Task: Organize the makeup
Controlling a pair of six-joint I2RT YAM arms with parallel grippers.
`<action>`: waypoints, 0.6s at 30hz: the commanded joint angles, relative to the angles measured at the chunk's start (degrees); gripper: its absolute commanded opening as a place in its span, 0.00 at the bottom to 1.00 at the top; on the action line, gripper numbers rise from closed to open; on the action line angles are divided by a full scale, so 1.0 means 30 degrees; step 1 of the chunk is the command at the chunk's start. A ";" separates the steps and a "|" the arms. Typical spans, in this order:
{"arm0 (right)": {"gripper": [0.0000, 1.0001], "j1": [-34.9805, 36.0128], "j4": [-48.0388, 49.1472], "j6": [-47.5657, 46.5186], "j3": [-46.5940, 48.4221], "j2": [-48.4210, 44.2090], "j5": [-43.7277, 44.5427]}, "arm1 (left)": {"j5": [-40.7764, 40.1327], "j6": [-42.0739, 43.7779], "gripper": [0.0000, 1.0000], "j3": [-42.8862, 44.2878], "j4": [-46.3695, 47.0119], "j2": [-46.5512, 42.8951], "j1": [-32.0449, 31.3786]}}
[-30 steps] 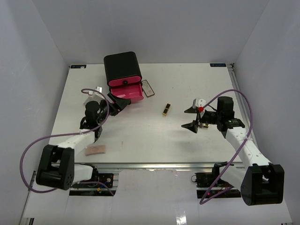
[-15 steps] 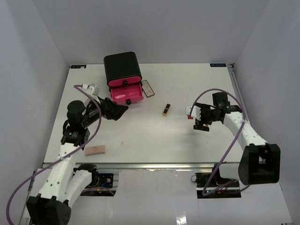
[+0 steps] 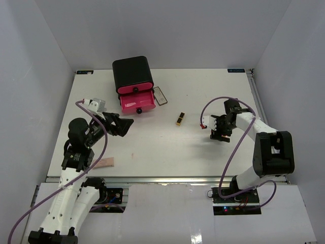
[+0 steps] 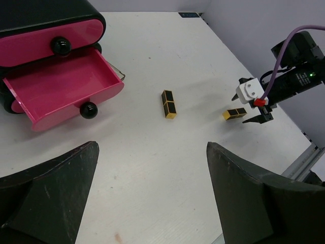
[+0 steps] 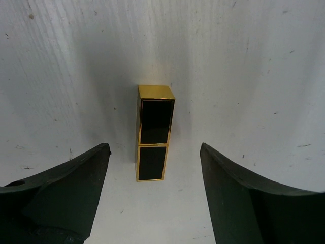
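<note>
One gold-and-black lipstick (image 3: 180, 118) lies mid-table; it also shows in the left wrist view (image 4: 169, 103). A second lipstick (image 5: 154, 133) lies flat between the open jaws of my right gripper (image 5: 154, 148), which points down over it (image 3: 218, 133) without touching; this lipstick also shows in the left wrist view (image 4: 235, 114). A flat rectangular compact (image 3: 160, 95) lies right of the box. A beige-pink pad (image 3: 104, 163) lies near the front left edge. My left gripper (image 3: 126, 126) is open and empty (image 4: 152, 193), held above the table in front of the box. Foundation bottles and the grey palette are out of view.
A black box with pink drawers (image 3: 133, 76) stands at the back; its lower drawer (image 4: 66, 86) is pulled open and shows nothing inside. The table's right edge (image 3: 256, 101) runs close to the right arm. Purple cables loop from both arms.
My left arm has drawn back from the open drawer toward the left front. My right gripper has turned downward and settled over the second lipstick.
</note>
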 commanded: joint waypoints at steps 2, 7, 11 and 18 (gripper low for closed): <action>0.73 -0.0102 0.0270 0.0571 0.0917 0.1300 0.0406 | -0.0734 0.0401 0.98 -0.0013 -0.0292 -0.0695 0.0069; 0.52 -0.0102 -0.0210 0.0779 0.1148 0.1921 0.0175 | -0.0788 0.0401 0.98 -0.0043 -0.0309 -0.0772 0.0069; 0.44 -0.0013 -0.0893 0.0982 0.1455 0.1261 -0.0496 | -0.1008 0.0402 0.98 -0.0043 -0.0361 -0.0826 0.0069; 0.33 0.2589 -0.1451 0.2486 0.2589 -0.1128 -0.1542 | -0.1603 0.0484 0.98 -0.0096 -0.0414 -0.1146 0.0093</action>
